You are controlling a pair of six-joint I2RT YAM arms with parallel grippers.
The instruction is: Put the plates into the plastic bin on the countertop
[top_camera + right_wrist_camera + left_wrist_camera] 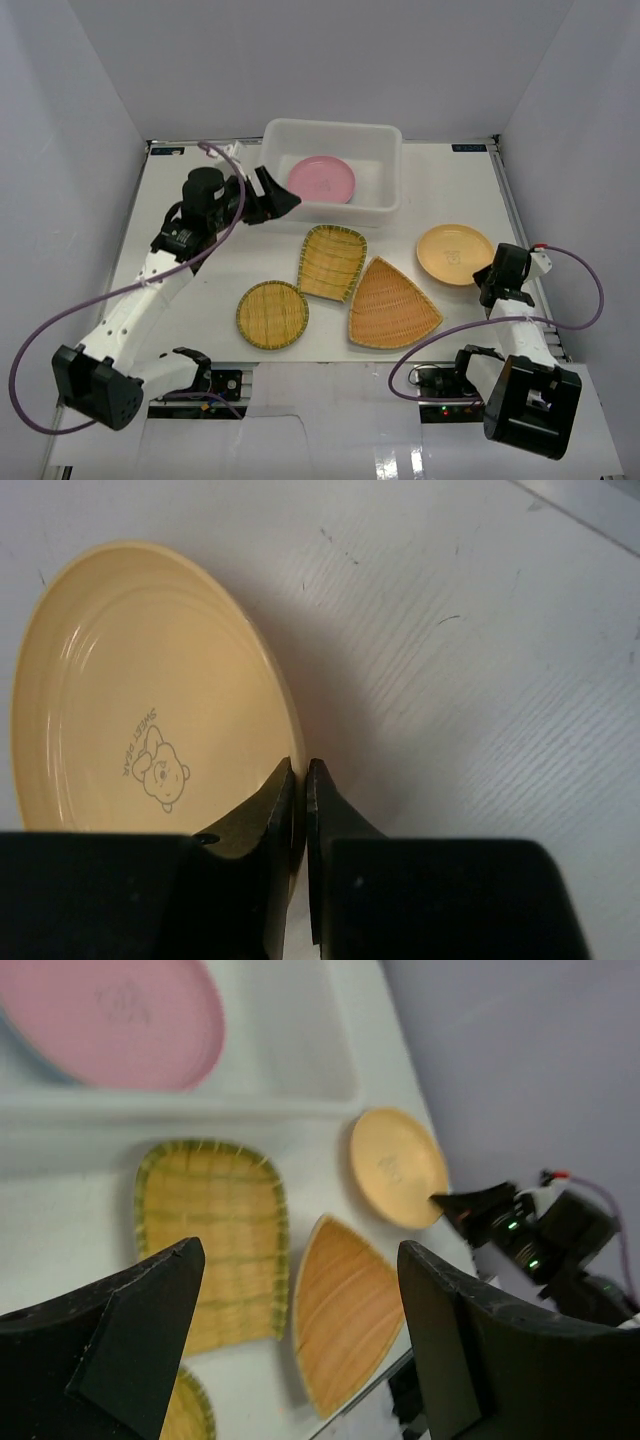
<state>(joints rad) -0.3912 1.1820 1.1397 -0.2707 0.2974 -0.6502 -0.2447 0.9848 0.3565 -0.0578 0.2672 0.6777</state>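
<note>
Right wrist: right claw (pixel 300 772) pinches rim of yellow-orange plate (pixel 130 680).

yellow-orange plate (pixel 130 690) — printed "SWEET BEAR" beside a small bear drawing

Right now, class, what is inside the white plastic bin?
A pink plate lies inside the bin. A blue edge peeks from beneath it, probably another plate, but the rest is covered.
</note>
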